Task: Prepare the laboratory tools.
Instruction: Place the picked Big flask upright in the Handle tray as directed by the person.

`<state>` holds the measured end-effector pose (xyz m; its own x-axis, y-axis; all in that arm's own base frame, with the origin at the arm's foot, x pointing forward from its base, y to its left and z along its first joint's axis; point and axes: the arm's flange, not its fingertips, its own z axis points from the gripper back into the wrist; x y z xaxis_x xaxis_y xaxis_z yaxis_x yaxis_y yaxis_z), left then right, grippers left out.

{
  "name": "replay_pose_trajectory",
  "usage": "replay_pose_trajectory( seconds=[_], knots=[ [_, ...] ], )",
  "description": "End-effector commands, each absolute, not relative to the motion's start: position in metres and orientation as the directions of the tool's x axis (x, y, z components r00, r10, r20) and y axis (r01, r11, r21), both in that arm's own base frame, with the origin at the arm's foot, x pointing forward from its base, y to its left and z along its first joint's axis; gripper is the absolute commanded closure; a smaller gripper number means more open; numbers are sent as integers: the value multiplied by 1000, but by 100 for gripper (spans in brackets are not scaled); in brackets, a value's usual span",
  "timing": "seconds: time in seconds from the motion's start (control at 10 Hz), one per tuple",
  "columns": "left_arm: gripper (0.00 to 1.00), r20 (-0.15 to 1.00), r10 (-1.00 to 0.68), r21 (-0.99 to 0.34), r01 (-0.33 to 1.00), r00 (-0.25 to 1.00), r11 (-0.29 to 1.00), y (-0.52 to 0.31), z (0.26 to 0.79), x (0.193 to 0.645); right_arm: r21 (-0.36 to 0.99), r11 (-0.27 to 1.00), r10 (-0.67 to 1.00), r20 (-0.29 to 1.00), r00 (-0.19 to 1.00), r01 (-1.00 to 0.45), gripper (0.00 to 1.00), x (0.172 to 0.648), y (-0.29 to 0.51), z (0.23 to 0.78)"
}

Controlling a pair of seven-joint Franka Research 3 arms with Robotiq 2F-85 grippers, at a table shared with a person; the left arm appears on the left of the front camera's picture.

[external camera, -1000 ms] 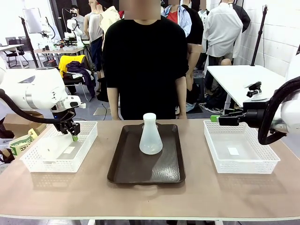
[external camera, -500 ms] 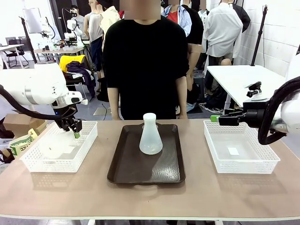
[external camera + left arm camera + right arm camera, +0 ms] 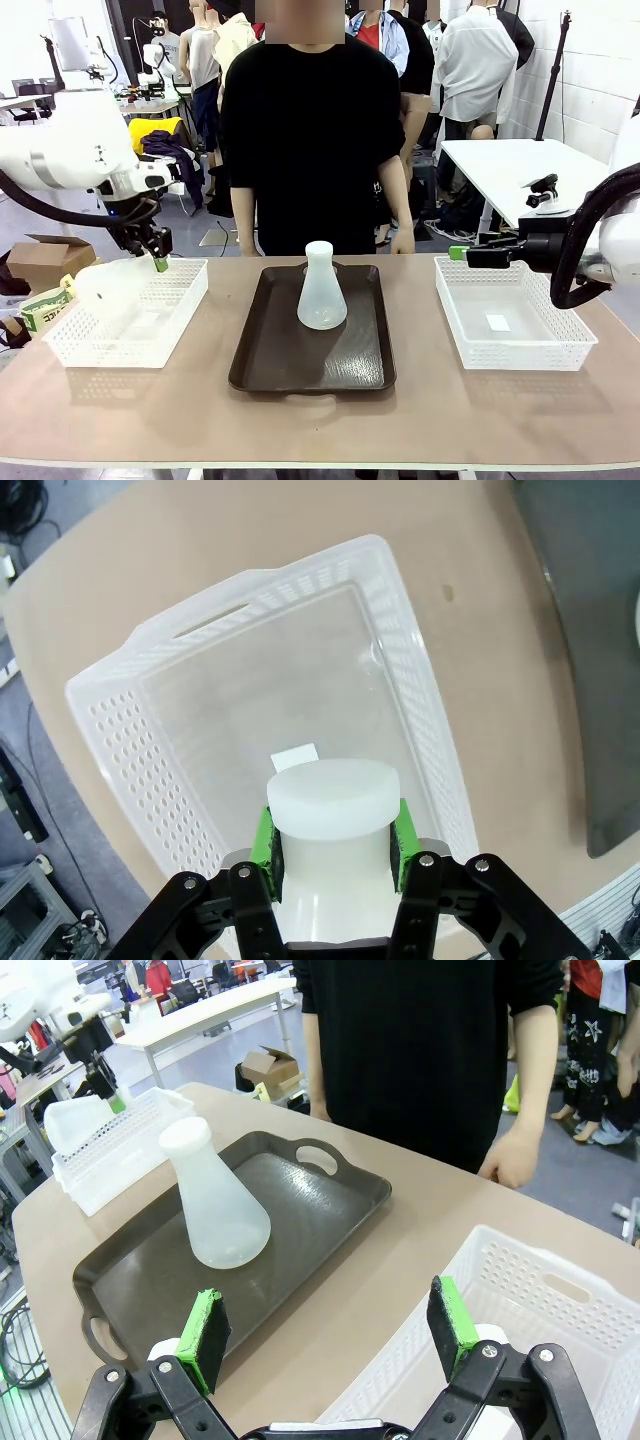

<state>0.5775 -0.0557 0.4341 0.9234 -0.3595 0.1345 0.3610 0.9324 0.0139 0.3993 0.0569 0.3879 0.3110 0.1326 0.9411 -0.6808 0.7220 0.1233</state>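
One frosted-white conical flask [image 3: 322, 290] stands upright in the middle of the dark brown tray [image 3: 268, 372]; the right wrist view shows this flask [image 3: 213, 1203] too. My left gripper [image 3: 158, 263] is shut on the neck of a second flask [image 3: 106, 284], which hangs tilted over the left white mesh basket [image 3: 183, 302]. In the left wrist view the flask's neck [image 3: 333, 805] sits between the green pads, above the basket [image 3: 425, 715]. My right gripper [image 3: 330, 1325] is open with nothing in it, above the far left corner of the right basket [image 3: 560, 1285].
A person in black stands at the table's far edge behind the tray, one hand [image 3: 403, 241] hanging by the table. The right basket [image 3: 520, 348] holds just a small label. A cardboard box [image 3: 45, 262] sits on the floor at the left.
My left arm has risen with the flask, lifting it from inside the left basket up to its rim. The right arm and the flask on the tray have not moved.
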Motion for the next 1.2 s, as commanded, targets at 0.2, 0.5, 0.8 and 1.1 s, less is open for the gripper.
replay_pose_trajectory(
  seconds=[0.2, 0.5, 0.8, 1.1],
  knots=[
    [100, 244, -378, 0, 390, 893, 921, -62, 473, 534, 133, 719, 123, 942, 313, -682, 0, 399, 58, 387],
    [100, 302, -379, -13, 401, 875, 916, -59, 489, 520, 133, 719, 123, 942, 313, -682, 0, 399, 58, 387],
    [100, 317, -369, -14, 393, 874, 919, -58, 491, 515, 133, 719, 123, 942, 313, -682, 0, 399, 58, 387],
    [100, 296, -364, -3, 382, 883, 924, -61, 494, 520, 133, 719, 123, 942, 313, -682, 0, 399, 58, 387]
  ],
)
